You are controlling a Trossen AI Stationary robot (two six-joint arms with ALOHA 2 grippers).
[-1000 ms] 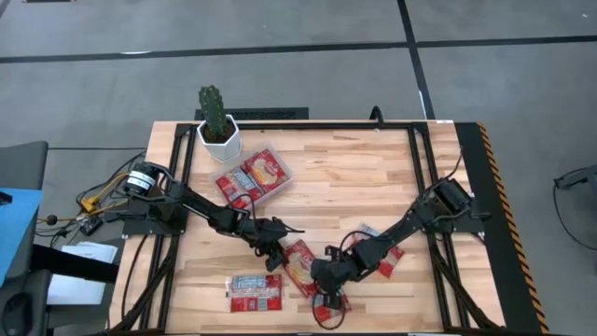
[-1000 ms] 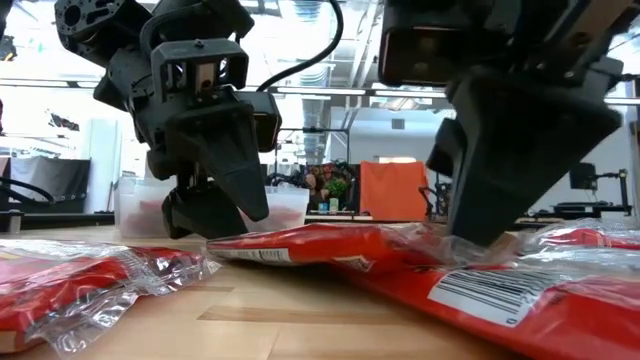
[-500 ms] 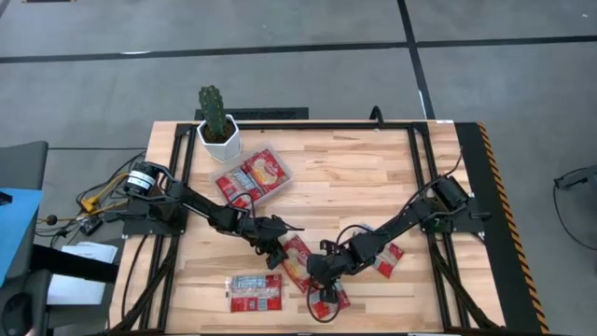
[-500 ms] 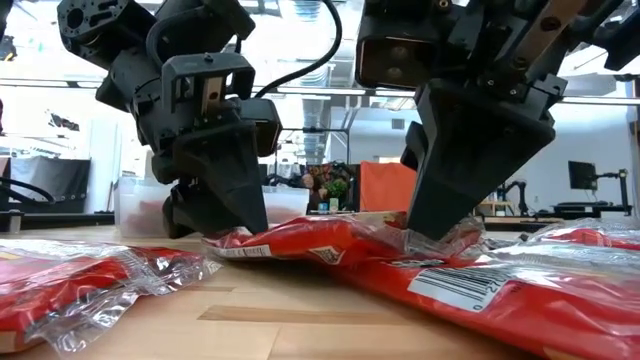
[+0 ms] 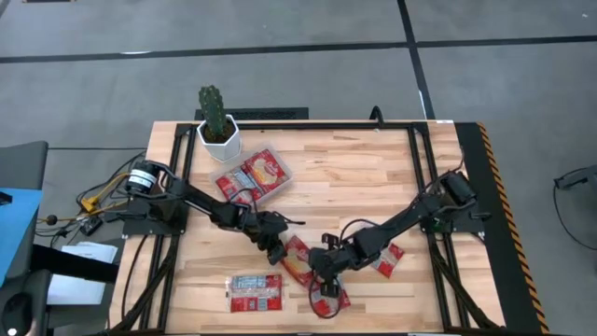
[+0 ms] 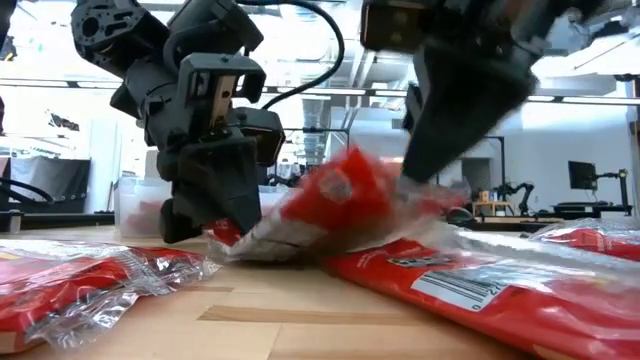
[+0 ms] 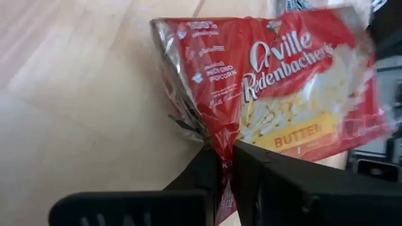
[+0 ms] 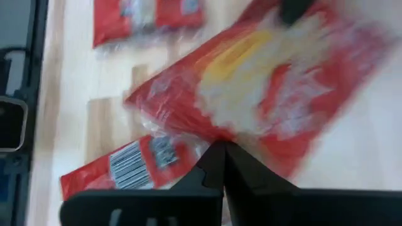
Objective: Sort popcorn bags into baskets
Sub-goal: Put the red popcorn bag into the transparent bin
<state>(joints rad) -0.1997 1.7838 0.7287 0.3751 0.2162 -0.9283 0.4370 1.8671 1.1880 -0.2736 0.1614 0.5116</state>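
One popcorn bag (image 5: 297, 258), red with a yellow popcorn picture, hangs tilted between my two grippers at the table's middle front. My left gripper (image 5: 277, 249) is shut on its left end and my right gripper (image 5: 320, 269) on its right end. In the low view this bag (image 6: 340, 205) slopes up toward my right gripper (image 6: 425, 175), with my left gripper (image 6: 228, 222) low at its other end. The clear basket (image 5: 283, 174) at the far left holds red bags. My left gripper pinches the bag's crimped end seam (image 7: 209, 139) between its two fingers, coming slanting down from the table's left. That end (image 6: 225, 238) stays low, close to the table. My right gripper pinches the bag's opposite edge (image 8: 212, 137) between its two fingers, slanting down from the table's right. This end (image 6: 410, 190) is raised, so the bag sits tilted.
Loose popcorn bags lie at the front left (image 5: 255, 292), under my right gripper at the front (image 5: 326, 299) and to the right (image 5: 387, 259). A white pot with a cactus (image 5: 217, 131) stands at the far left corner.
My left gripper has shut on the bag's left end and rolled a little, staying in place. My right gripper, shut throughout, has risen. The bag, flat on the others before, is tipped up at its right end while its left end stays low.
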